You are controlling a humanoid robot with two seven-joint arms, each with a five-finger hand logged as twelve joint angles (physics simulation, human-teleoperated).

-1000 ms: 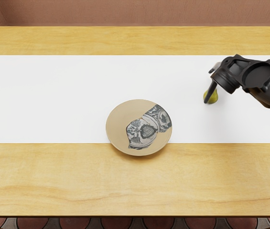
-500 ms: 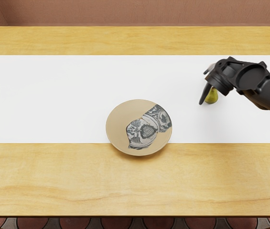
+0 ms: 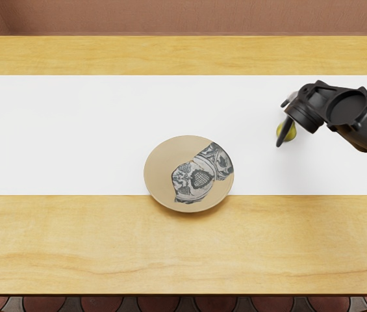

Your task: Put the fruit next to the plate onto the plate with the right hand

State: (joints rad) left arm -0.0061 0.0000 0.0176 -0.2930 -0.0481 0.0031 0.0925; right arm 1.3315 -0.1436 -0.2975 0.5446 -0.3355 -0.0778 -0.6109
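A small yellow-green fruit [image 3: 290, 132] sits on the white cloth to the right of the plate [image 3: 164, 170], a tan round plate with a blue-grey pattern on its right half. My right hand [image 3: 284, 132] comes in from the right edge and covers the fruit's top. One dark finger [image 3: 280, 136] lies against the fruit's left side, and the hand is open above the fruit. The fruit still looks low on the cloth. The left arm does not show.
A white runner [image 3: 73, 130] crosses the wooden table [image 3: 170, 247] from left to right, and plate and fruit both lie on it. A wide strip of cloth separates the fruit from the plate's right rim.
Half a second ago the finger stood spread to the left of the fruit; it has now moved closer to it. The hand shifted slightly right. The fruit has barely moved.
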